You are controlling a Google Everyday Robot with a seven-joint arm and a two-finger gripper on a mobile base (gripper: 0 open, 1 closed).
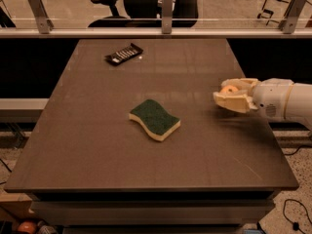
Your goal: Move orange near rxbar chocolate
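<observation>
Gripper (233,94) at right side, fingers closed around orange (228,88), above table (97,145). Target rxbar chocolate (124,54) lies far left, well apart. Risk: weak pinch drops round fruit, rolls off; low path clips sponge (154,119).

Dim warm light; pale glare streaks the brown tabletop (97,145). The cream hand (222,94), clasping a small round orange (229,88) near the right edge, casts a soft shadow.

- my gripper (225,93) at 3 o'clock grips orange (228,88), only its top shows
- my arm (285,101) cut by right edge
- rxbar chocolate (124,54), 11 o'clock: print too small
</observation>
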